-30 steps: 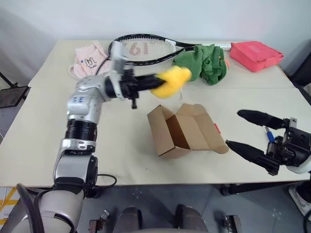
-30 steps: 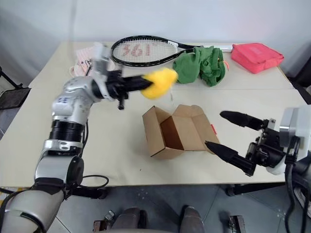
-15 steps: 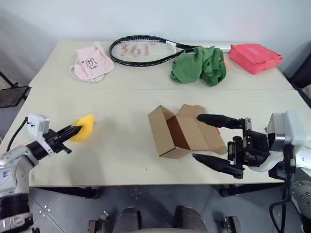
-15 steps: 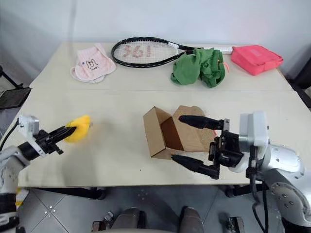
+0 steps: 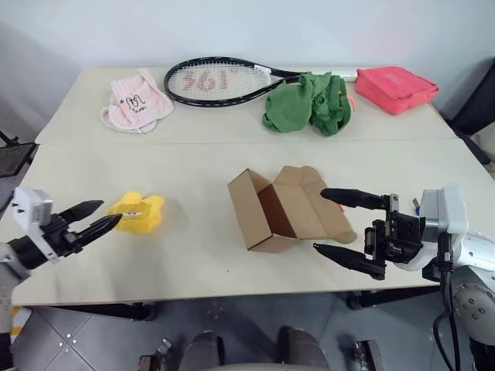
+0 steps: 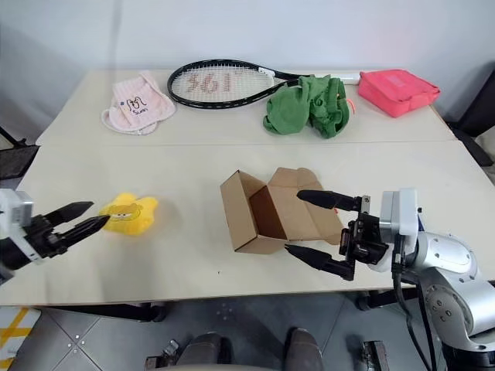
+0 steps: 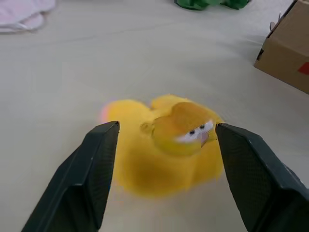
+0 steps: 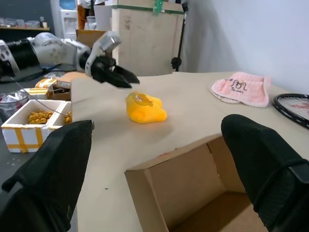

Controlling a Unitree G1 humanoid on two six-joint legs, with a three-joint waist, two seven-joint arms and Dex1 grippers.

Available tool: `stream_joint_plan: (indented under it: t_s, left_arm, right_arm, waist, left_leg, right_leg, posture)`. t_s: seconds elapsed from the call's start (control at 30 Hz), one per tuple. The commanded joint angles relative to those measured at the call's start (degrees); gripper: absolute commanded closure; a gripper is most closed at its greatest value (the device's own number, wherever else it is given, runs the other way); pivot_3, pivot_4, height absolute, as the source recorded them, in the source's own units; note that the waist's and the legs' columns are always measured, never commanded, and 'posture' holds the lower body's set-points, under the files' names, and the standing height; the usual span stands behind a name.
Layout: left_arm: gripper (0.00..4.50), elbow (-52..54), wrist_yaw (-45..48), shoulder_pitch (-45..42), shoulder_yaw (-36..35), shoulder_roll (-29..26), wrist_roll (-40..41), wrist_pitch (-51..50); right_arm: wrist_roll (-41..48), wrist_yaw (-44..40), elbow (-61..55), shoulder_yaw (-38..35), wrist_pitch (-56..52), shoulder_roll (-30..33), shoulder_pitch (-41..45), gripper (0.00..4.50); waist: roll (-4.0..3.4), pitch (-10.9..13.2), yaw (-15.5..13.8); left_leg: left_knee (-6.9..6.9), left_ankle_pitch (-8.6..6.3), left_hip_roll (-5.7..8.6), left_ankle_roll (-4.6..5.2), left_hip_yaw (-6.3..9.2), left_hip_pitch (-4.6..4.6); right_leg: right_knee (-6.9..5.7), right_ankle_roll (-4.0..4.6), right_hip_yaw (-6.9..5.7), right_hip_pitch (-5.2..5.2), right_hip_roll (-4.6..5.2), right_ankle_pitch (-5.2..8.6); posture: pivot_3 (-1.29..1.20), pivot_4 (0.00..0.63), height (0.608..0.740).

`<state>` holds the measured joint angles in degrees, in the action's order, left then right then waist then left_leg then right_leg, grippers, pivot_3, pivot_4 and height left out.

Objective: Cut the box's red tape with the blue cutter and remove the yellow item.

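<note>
The yellow item, a plush toy with a small face, lies on the table at the left, well apart from the box. My left gripper is open just short of it, and its black fingers stand on either side without touching it. The brown box sits mid-table with its flaps open and nothing showing inside. A patch of red tape shows on the box's side. My right gripper is open at the box's right, one finger over a flap. A bit of the blue cutter peeks out behind that hand.
At the back of the table lie a tennis racket, a pink cloth, a crumpled green cloth and a red-pink pouch. Off the table's left end stands a white bin of yellow parts.
My left arm swung left and down with the plush, then the gripper opened and left it on the table. My right gripper moved in next to the box.
</note>
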<state>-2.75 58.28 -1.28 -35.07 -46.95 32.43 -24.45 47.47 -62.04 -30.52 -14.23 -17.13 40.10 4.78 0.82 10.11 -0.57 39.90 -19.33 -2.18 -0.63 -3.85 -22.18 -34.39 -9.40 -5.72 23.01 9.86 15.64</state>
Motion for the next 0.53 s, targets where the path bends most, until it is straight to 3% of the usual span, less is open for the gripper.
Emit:
stream_joint_plan:
  t_s: [0.03, 0.23, 0.53]
  left_arm:
    - [1.14, 2.6, 3.8, 3.2, -1.5, -2.0, -1.0, 5.5]
    - [1.14, 3.4, 7.9, 18.6, -3.2, 0.5, -7.3, 20.3]
    - [1.14, 7.9, 2.3, 22.2, -2.5, 4.9, -6.1, 23.5]
  right_arm:
    - [-1.2, -3.2, -0.1, -2.1, 2.7, 1.5, -2.4, 0.0]
    - [-5.8, -10.5, 3.2, -3.3, 8.2, 3.9, -9.9, 0.0]
    - [-10.4, -10.9, 7.0, -4.1, 15.9, 1.7, -13.8, 0.0]
  waist:
    - [0.0, 0.0, -0.3]
    - [0.0, 0.0, 0.0]
    - [0.02, 0.0, -0.5]
  left_leg:
    - [0.0, 0.0, 0.0, 0.0, 0.0, 0.0]
    - [-0.15, -0.09, -0.05, 0.0, -0.25, 0.01]
    - [-0.11, -0.12, -0.2, 0.01, -0.35, 0.1]
  right_leg:
    - [0.0, 0.0, 0.0, 0.0, 0.0, 0.0]
    - [0.37, 0.01, -0.04, 0.0, -0.01, 0.01]
    - [0.47, 0.13, -0.09, -0.1, -0.04, 0.02]
  posture:
    - [0.0, 0.15, 0.74]
    - [0.0, 0.15, 0.74]
    - [0.0, 0.15, 0.74]
